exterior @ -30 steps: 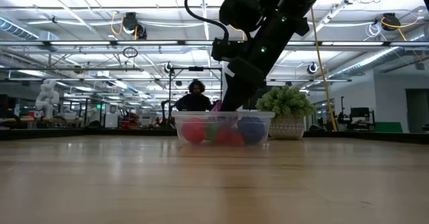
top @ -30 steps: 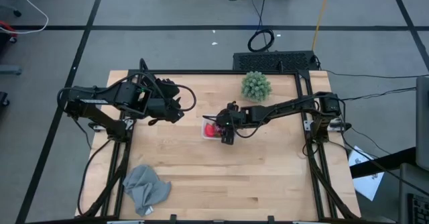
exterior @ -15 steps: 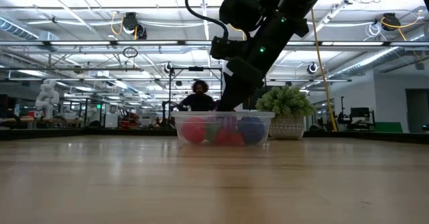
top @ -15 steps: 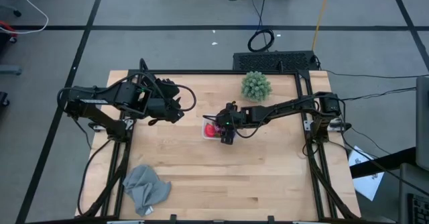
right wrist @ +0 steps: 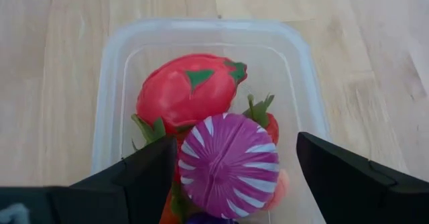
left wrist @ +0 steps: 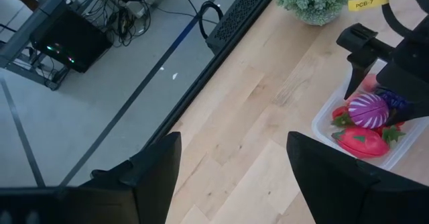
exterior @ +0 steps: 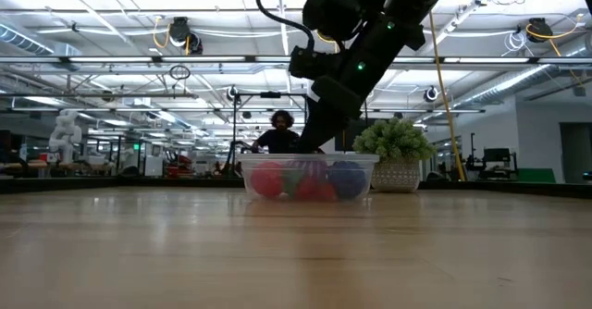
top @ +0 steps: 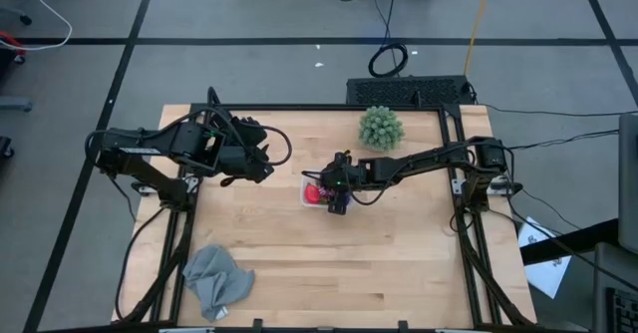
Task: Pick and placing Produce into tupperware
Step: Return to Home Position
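Observation:
The clear tupperware (top: 310, 199) stands near the middle of the table and holds several toy pieces. A striped magenta piece (right wrist: 228, 163) lies on top, beside a red-pink piece with green leaves (right wrist: 184, 90); a dark purple one (exterior: 347, 179) shows through the wall. My right gripper (top: 337, 195) hangs open just above the container, pointing down, its fingers on either side of the striped piece (left wrist: 368, 110). My left gripper (top: 261, 164) waits open above the table to the container's left.
A green spiky ball (top: 381, 127) in a small pot stands near the far edge, just behind the right arm. A grey cloth (top: 216, 279) lies crumpled at the near left corner. Bare wood lies near and to the right of the container. A person shows in the room behind.
My right gripper has risen slightly over the container. A pink piece that showed at the rim between its fingers a second ago now lies down among the others. The left arm has kept still.

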Motion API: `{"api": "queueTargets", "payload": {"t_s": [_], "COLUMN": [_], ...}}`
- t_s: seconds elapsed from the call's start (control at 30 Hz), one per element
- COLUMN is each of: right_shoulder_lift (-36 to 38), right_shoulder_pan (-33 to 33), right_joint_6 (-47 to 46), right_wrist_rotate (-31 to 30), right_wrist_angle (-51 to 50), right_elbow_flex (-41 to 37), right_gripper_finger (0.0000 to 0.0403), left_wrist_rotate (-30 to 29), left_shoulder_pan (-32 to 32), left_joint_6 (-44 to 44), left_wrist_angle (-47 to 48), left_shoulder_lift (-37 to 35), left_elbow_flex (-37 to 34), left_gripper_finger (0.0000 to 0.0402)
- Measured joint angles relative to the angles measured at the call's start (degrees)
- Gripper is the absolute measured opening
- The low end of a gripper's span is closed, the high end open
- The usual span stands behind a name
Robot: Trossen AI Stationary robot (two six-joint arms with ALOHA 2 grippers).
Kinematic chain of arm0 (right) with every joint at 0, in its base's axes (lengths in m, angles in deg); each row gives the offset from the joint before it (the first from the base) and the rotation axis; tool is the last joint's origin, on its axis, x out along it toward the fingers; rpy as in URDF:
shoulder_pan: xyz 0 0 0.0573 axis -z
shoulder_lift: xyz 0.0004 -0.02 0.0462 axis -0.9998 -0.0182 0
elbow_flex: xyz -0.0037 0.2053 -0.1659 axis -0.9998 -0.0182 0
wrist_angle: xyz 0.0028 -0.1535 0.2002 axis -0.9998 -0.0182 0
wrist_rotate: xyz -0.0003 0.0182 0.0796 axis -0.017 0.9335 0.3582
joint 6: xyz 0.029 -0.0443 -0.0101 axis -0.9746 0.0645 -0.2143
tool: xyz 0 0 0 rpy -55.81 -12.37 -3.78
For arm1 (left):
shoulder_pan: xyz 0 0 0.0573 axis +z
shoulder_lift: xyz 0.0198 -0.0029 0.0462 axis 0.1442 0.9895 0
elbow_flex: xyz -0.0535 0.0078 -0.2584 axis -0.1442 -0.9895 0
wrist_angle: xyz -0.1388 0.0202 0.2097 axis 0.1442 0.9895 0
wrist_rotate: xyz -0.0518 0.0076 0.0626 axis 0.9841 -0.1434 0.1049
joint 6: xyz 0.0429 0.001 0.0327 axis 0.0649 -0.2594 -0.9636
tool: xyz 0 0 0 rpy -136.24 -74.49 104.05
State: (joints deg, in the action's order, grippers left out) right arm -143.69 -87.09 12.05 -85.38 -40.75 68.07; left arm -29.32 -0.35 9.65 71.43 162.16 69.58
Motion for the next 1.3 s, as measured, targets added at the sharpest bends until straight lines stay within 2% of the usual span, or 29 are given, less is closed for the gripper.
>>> {"api": "queueTargets", "payload": {"t_s": [0.2,0.37,0.5,0.67,0.77,1.07,1.17,1.3], "right_shoulder_lift": [1.44,5.89,12.76,23.48,29.98,45.20,48.22,51.17], "right_shoulder_pan": [-0.96,-2.77,-4.74,-8.63,-11.13,-17.26,-18.79,-20.93], "right_joint_6": [0.55,2.83,3.06,3.09,2.73,-3.54,-7.48,-13.10], "right_wrist_rotate": [-0.04,-0.11,-1.48,-9.44,-12.19,-12.31,-12.31,-12.28], "right_wrist_angle": [0.46,0.34,-1.46,-7.49,-10.73,-19.91,-24.59,-33.14], "right_elbow_flex": [0.02,0.02,0.04,0.07,0.07,0.11,0.09,0.09], "right_gripper_finger": [0.0299,0.0299,0.0299,0.0299,0.0299,0.0299,0.0299,0.0299], "left_wrist_rotate": [-0.59,-2.25,-2.27,-1.74,-1.24,2.47,5.75,5.93], "left_shoulder_pan": [0.00,0.00,0.00,-0.02,-0.50,-4.42,-6.72,-11.92], "left_joint_6": [-0.98,-2.91,-4.78,-5.54,-5.57,-5.70,-4.02,-0.23], "left_wrist_angle": [0.00,0.02,0.00,-0.08,-0.04,0.60,1.41,2.52], "left_shoulder_lift": [0.00,0.00,0.00,-0.62,-1.42,-6.51,-8.64,-11.20], "left_elbow_flex": [0.00,-0.02,0.00,0.00,0.00,0.00,0.00,0.00], "left_gripper_finger": [0.0278,0.0278,0.0278,0.0278,0.0278,0.0278,0.0278,0.0278]}}
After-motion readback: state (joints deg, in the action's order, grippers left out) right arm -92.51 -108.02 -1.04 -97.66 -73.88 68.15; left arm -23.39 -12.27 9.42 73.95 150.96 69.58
